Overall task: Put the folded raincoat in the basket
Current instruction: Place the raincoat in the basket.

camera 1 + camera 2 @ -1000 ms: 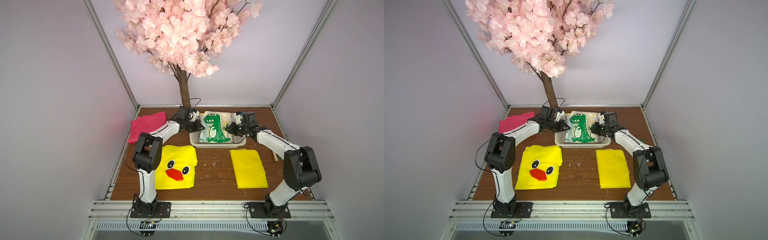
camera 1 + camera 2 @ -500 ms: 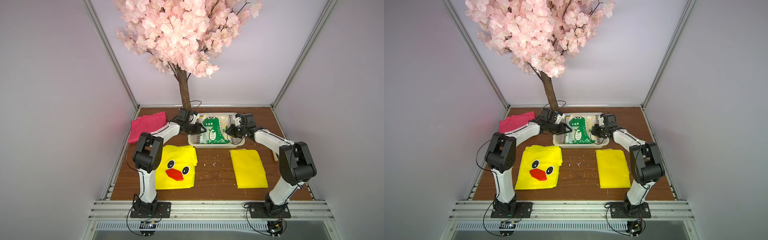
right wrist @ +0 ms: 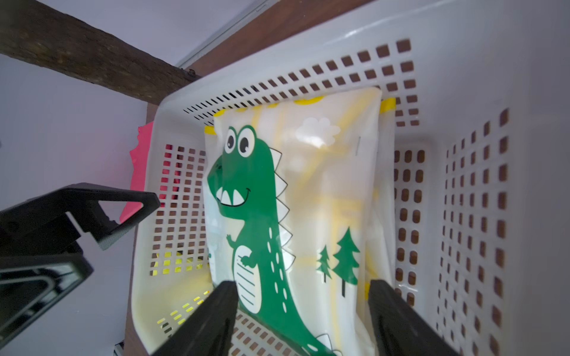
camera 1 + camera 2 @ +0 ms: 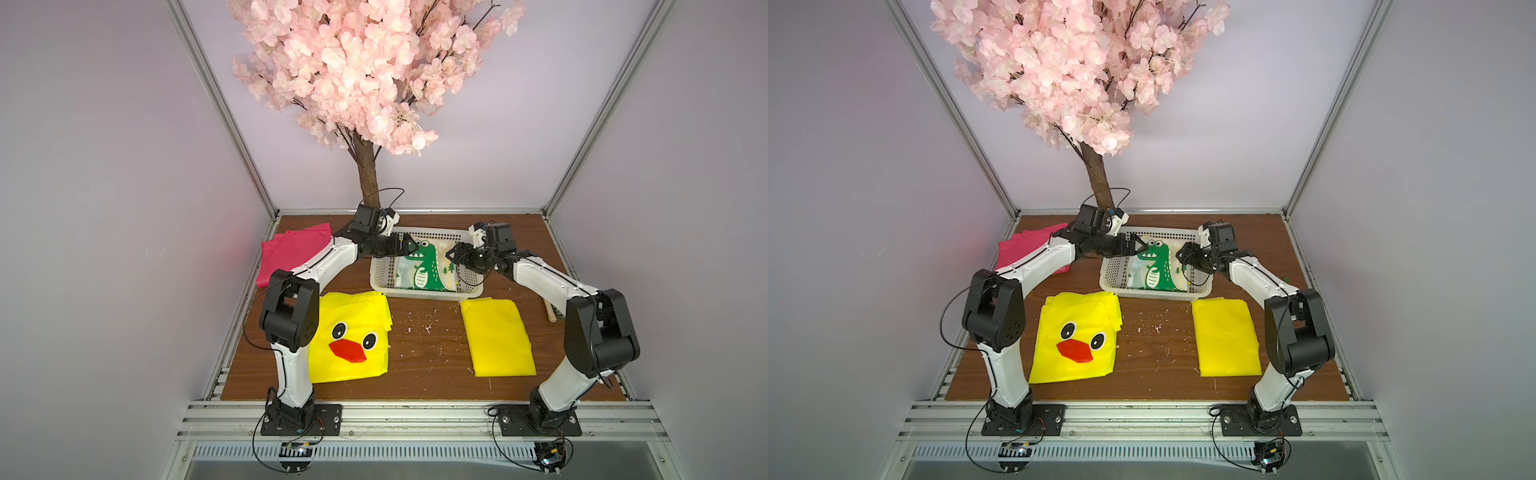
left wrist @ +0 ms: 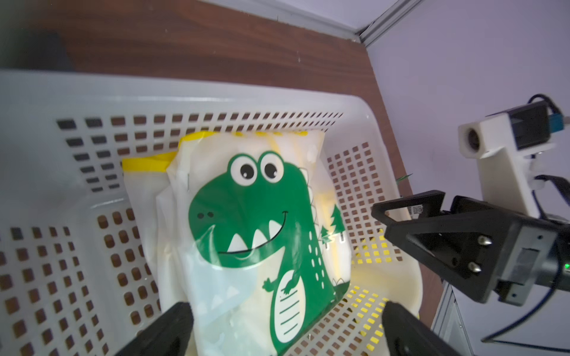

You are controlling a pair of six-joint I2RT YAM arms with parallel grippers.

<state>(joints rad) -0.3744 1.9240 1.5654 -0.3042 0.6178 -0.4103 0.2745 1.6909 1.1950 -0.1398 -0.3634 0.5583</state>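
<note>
Lying flat, the folded dinosaur-print raincoat [image 4: 422,270] rests on the perforated floor of the basket [image 4: 415,294], wholly inside the walls in both top views, with nothing hanging over the rim. Your left fingers [image 5: 177,326] stand wide apart above it, clamped on nothing. Your right fingers [image 3: 219,314] are likewise apart, and the raincoat lies free beneath them. I judge the placing itself done. All that is left for you is to lift both arms clear of the basket. Out on the table [image 4: 428,353], the duck raincoat [image 4: 353,336], the plain yellow one [image 4: 496,338] and the pink one [image 4: 291,253] lie outside the basket.
</note>
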